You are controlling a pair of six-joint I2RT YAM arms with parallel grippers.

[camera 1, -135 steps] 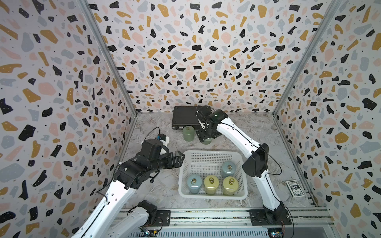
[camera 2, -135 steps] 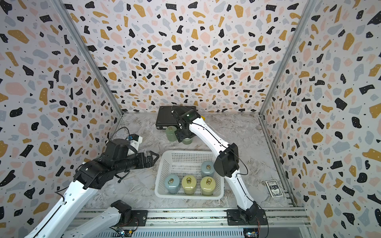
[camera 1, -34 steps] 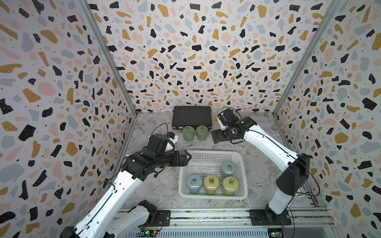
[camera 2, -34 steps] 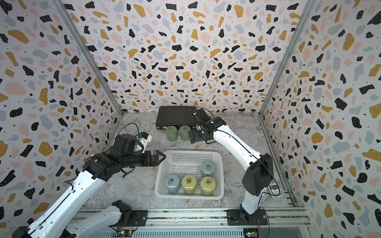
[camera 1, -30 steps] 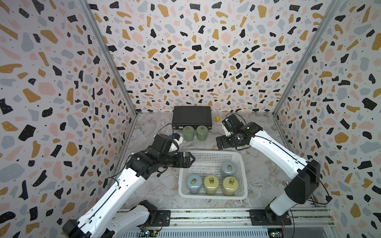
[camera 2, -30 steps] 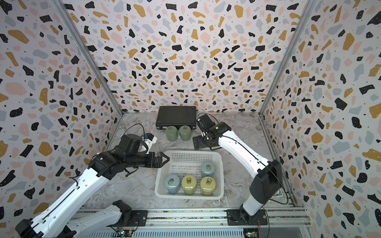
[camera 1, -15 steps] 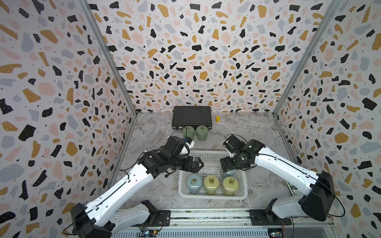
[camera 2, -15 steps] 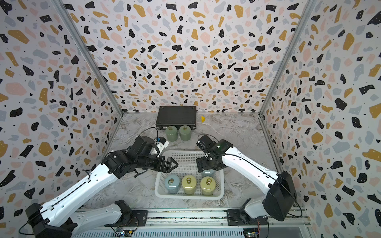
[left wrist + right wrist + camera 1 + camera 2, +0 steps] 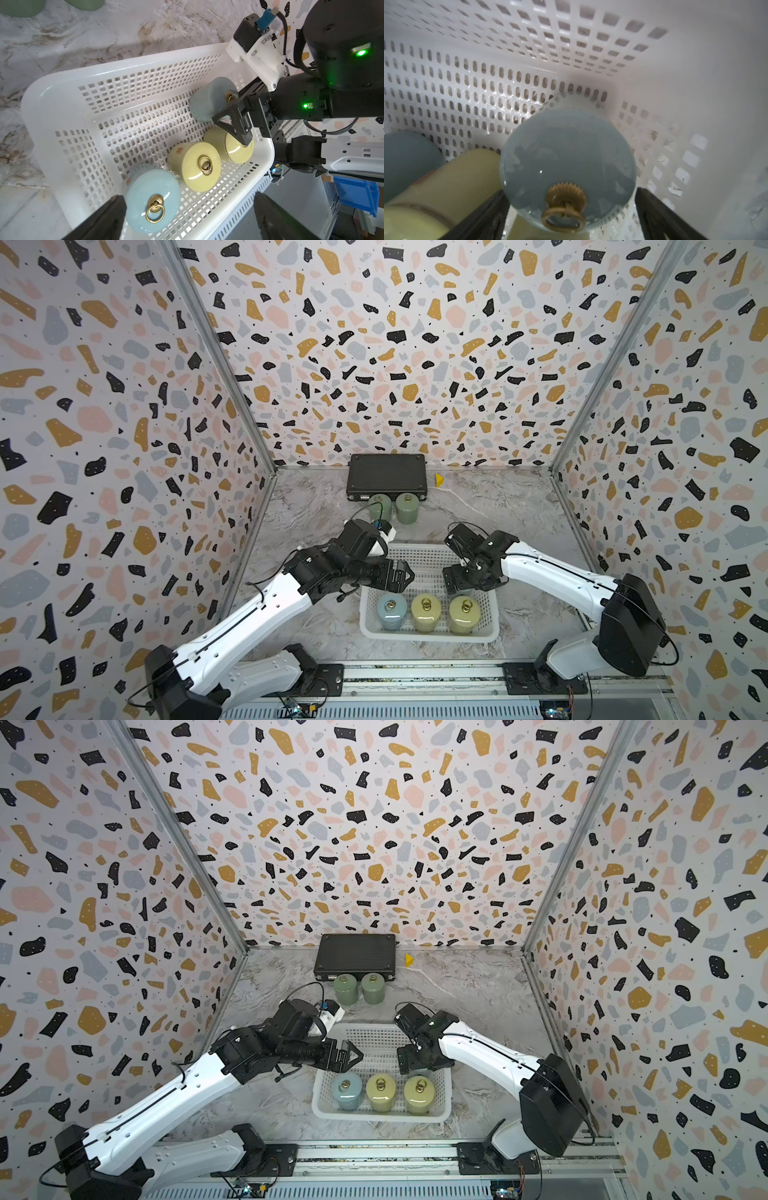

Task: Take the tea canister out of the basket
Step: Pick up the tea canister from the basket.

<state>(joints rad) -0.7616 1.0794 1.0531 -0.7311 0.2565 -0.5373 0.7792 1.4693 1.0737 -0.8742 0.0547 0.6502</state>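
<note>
Right gripper (image 9: 571, 191) sits spread inside the basket (image 9: 695, 62), straddling the upright grey-blue tea canister (image 9: 566, 155) in its far right corner; contact unclear. Both top views hide that canister beneath the gripper; the wrist views show it. Left gripper (image 9: 405, 572) hovers spread over the basket's left rim.

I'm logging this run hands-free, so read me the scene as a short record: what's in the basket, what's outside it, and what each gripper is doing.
basket: white, lattice sides
inside: four upright; near row has light blue canister and two yellow canisters; grey-blue canister behind
outside: two green canisters before the black case
right gripper: open, fingers either side of grey-blue canister
left gripper: open, empty, above basket's left end
</note>
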